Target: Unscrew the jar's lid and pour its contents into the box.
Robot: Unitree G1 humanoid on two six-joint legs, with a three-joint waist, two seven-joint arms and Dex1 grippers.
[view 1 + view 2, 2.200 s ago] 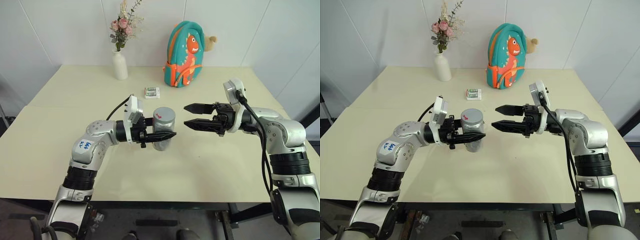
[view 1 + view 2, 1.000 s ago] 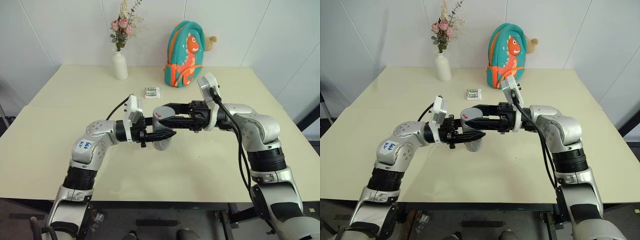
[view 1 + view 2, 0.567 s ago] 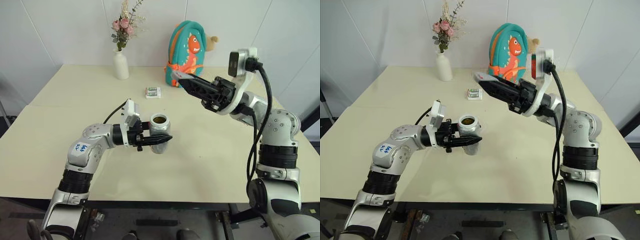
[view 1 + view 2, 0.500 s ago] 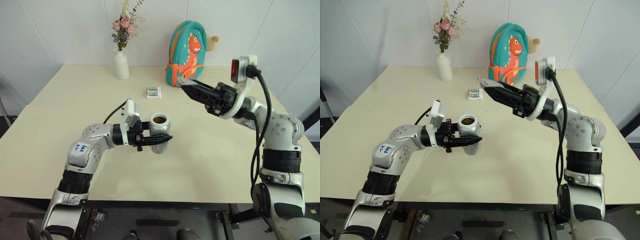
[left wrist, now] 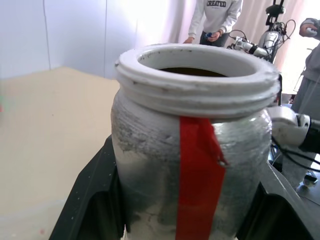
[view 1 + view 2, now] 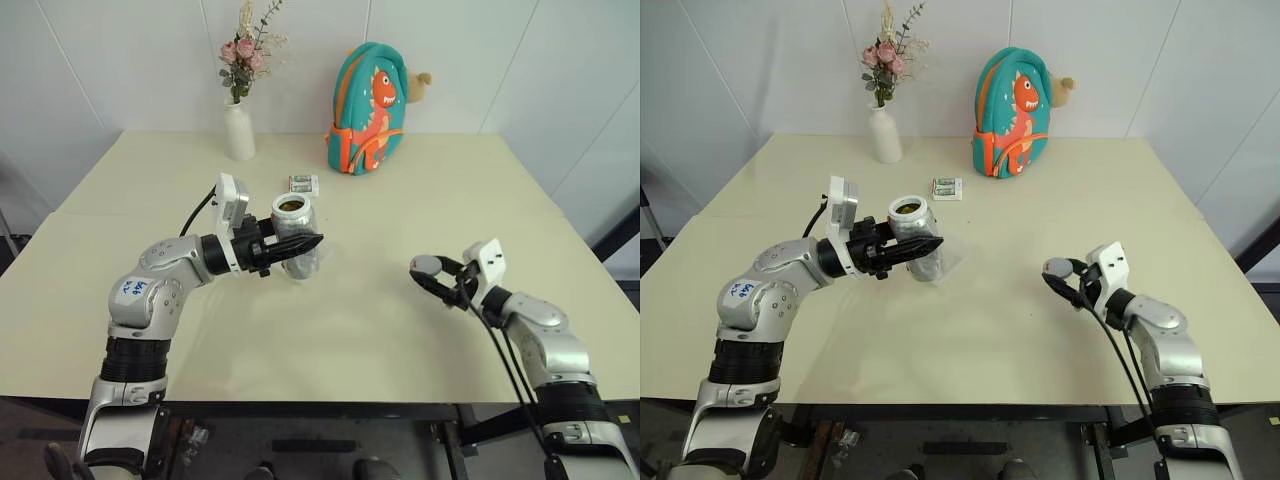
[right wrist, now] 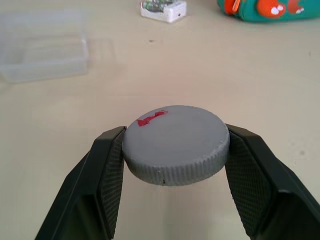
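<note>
White walls back my cream worktop (image 6: 360,330), where a flower vase (image 6: 239,130), a dinosaur backpack (image 6: 366,108) and a small white-and-green pack (image 6: 304,184) stand at the far side. My left tool (image 6: 300,246) is clenched around the open jar (image 6: 295,232), held upright above the clear box (image 6: 940,262); dark contents (image 6: 905,208) show inside. My right tool (image 7: 170,150) grips the grey lid (image 7: 176,144), low over the worktop's right half.

A robotics lab is suggested: a bare cream tabletop (image 6: 400,190) against white wall panels (image 6: 130,60), with people (image 5: 216,20) beside another robot arm (image 5: 250,47) behind.
</note>
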